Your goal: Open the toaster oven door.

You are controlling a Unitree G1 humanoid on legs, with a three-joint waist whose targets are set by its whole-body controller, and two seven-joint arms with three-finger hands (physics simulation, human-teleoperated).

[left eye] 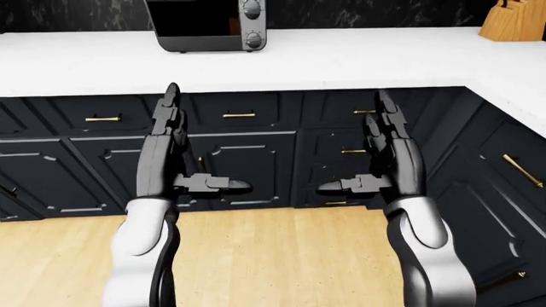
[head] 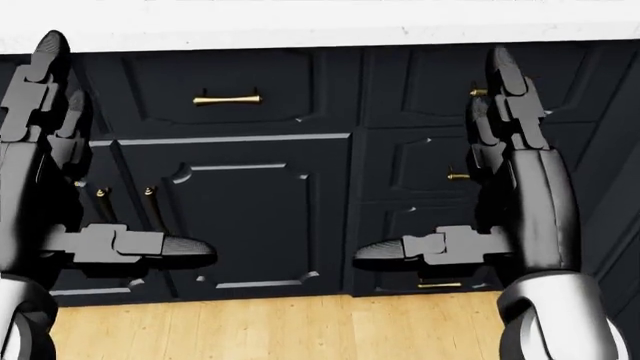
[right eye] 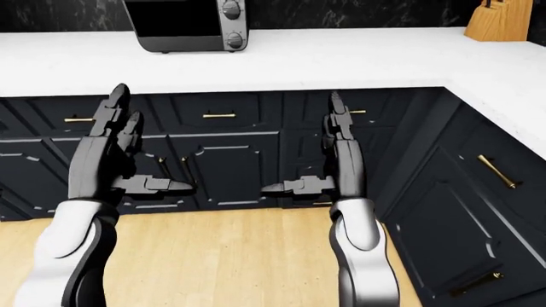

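Note:
The toaster oven [left eye: 209,25] stands on the white counter [left eye: 341,61] at the top of the left-eye view, its dark glass door shut and its knobs [left eye: 251,25] on its right side. It also shows in the right-eye view [right eye: 184,24]. My left hand [left eye: 175,137] and right hand [left eye: 384,144] are both open and empty. They are held up with fingers straight, below the counter edge, before the dark cabinets. Both are well short of the oven.
Dark cabinets with brass handles [left eye: 239,115] run under the counter. The counter turns a corner down the right side [left eye: 520,89]. A wooden knife block [left eye: 514,20] stands at the top right. A wooden floor [left eye: 281,256] lies below.

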